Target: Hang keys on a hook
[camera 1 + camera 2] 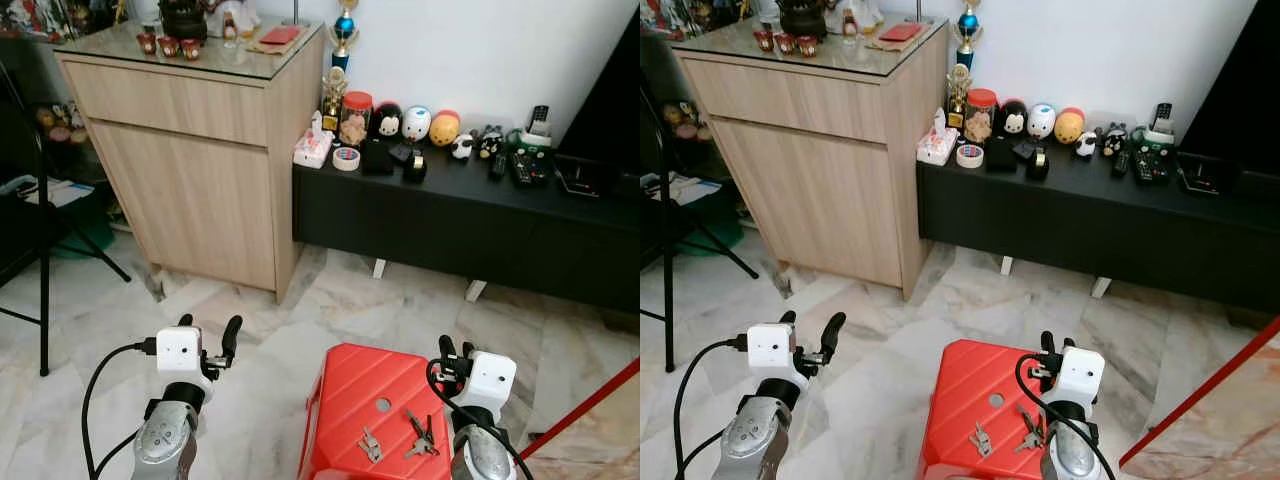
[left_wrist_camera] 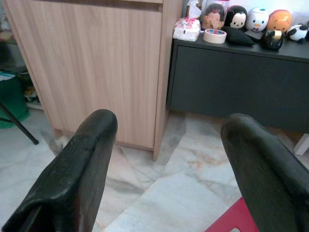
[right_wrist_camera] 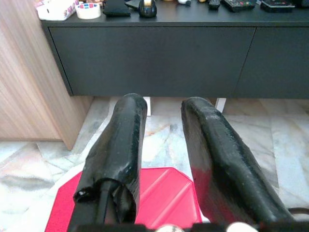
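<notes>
1. Fingers first: the left gripper [image 1: 208, 335] sits in the lower left of the frame over bare marble floor [image 1: 300, 300], its two black fingers [image 2: 77, 164] spread wide with nothing between them
2. Right gripper [image 1: 454, 350] is low on the right, above the far edge of the red stool [image 1: 350, 400]; its fingers [image 3: 120, 145] stand only a narrow gap apart and hold nothing
3. Keys [image 1: 422, 436] lie flat on the red stool's top, in the lower centre-right of the frame, just beside the right arm
4. Small metal piece [image 1: 370, 445] rests on the same stool top, a little left of the keys and apart from them; I can't tell what it is
5. Upper left, a light wooden cabinet [image 1: 190, 160] with a glass top carrying small ornaments
6. Upper right, a low black desk [image 1: 450, 220] against the white wall, lined with a tissue pack, a roll of tape [image 1: 346, 158], a jar, round toy figures [image 1: 416, 124] and remote controls
7. Far left, a black folding chair [image 1: 44, 280] stands on the floor
</notes>
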Robot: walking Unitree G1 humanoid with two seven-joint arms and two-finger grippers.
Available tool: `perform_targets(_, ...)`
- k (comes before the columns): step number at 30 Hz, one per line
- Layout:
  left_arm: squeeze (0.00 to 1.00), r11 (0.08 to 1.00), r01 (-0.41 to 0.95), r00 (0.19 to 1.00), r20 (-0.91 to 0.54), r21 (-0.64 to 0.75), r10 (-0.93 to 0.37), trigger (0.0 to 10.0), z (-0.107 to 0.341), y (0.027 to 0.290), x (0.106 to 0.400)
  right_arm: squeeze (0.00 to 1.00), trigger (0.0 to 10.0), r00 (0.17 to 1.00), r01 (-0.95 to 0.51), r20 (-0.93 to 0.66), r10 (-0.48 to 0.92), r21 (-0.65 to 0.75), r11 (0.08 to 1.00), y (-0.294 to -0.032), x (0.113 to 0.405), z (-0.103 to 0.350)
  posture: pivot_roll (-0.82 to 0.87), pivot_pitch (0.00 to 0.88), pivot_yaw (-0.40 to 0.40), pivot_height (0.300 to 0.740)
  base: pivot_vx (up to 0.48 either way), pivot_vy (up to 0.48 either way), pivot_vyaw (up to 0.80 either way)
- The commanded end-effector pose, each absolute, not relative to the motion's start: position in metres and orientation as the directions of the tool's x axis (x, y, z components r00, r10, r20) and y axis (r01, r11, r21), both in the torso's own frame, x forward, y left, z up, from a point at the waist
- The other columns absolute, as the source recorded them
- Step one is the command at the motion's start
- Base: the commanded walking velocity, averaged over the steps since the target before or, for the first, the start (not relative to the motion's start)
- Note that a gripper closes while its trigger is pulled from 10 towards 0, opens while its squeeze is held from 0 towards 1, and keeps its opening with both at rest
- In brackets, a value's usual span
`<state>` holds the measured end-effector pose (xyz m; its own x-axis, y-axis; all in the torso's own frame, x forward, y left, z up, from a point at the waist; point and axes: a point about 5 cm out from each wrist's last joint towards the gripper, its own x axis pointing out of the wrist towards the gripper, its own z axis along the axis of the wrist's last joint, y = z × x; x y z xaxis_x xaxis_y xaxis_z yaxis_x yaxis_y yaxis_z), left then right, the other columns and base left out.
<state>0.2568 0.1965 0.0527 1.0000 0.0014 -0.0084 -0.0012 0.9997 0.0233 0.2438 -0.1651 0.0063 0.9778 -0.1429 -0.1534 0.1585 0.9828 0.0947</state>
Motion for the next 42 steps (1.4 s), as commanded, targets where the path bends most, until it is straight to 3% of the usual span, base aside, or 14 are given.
perform_targets(1, 0.0, 1.0, 0.002, 1.0, -0.007, 0.025, -0.002, 10.0, 0.054, 0.196, 0.257, 0.0, 10.0, 0.98, 0.157, -0.142, -0.142, 0.102, 0.982, -0.165, 0.248, 0.01, 0.07, 0.011, -0.082, 0.679, 0.0, 0.0, 0.0)
perform_targets(12, 0.0, 1.0, 0.001, 1.0, -0.011, 0.027, -0.001, 10.0, 0.054, 0.197, 0.256, 0.0, 10.0, 0.978, 0.161, -0.159, -0.138, 0.141, 0.977, -0.162, 0.256, 0.011, 0.07, 0.016, -0.077, 0.655, 0.0, 0.0, 0.0)
perform_targets(28, 0.0, 1.0, 0.01, 1.0, -0.016, 0.026, -0.01, 10.0, 0.054, 0.195, 0.258, 0.0, 10.0, 0.984, 0.124, -0.146, -0.101, 0.156, 0.98, -0.151, 0.261, 0.016, 0.06, 0.002, -0.068, 0.655, 0.0, 0.0, 0.0)
perform_targets(42, 0.0, 0.999, 0.022, 0.999, -0.026, 0.026, -0.022, 10.0, 0.052, 0.192, 0.258, 0.0, 10.0, 0.971, 0.196, -0.171, -0.167, 0.173, 0.965, -0.157, 0.256, 0.011, 0.06, 0.0, -0.069, 0.655, 0.0, 0.0, 0.0)
